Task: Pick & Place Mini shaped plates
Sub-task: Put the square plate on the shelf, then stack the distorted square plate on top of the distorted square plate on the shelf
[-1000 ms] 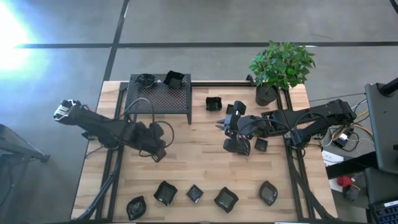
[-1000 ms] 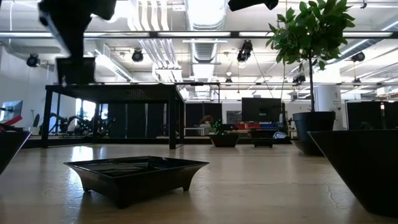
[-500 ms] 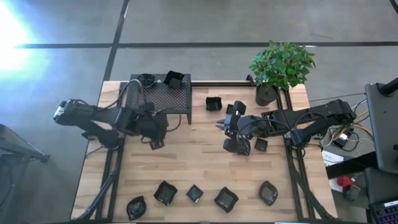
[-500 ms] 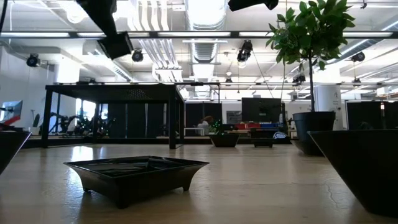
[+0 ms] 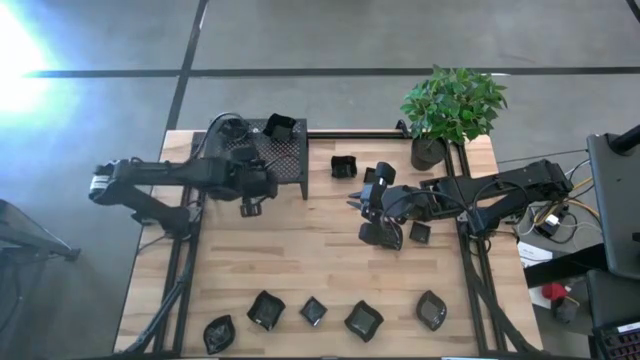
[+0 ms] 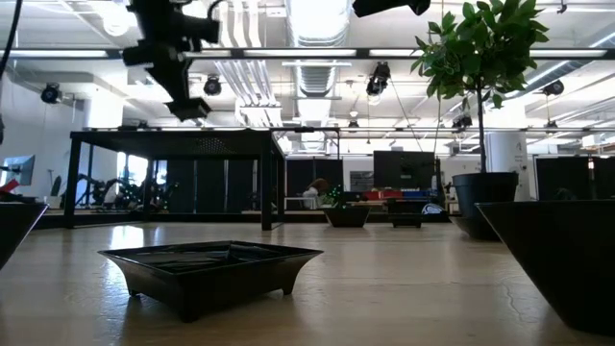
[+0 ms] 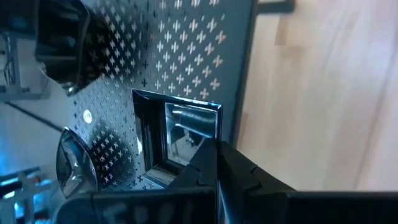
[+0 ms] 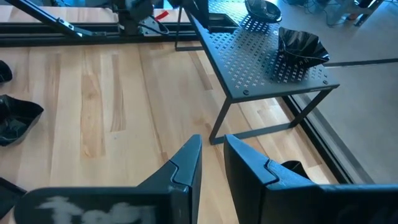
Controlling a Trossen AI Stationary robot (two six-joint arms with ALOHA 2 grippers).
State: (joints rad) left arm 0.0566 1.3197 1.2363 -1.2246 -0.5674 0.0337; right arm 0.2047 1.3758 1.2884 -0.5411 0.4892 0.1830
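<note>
1. The left end effector (image 5: 251,207) hangs at the front edge of the perforated stand (image 5: 270,160), which occupies the far left part of the surface (image 5: 300,260). Its fingers are closed on a small square plate (image 7: 180,140), gripped by one rim; the left wrist view shows this plate directly over the stand's perforated top.
2. Two more mini plates rest on the stand's far edge: a rounded one (image 5: 234,128) near its left corner and a squarish one (image 5: 279,126) towards its right corner.
3. The right end effector (image 5: 356,203) is poised above the middle of the surface, its fingers (image 8: 186,168) narrowly parted with nothing between them.
4. One plate (image 5: 344,166) lies just right of the stand; two others (image 5: 384,235) (image 5: 420,233) lie beneath the right arm.
5. Five plates line the near edge, from the leaf-shaped one (image 5: 218,333) at the left to the rounded one (image 5: 431,310) at the right.
6. A potted plant (image 5: 450,110) stands at the far right corner.
</note>
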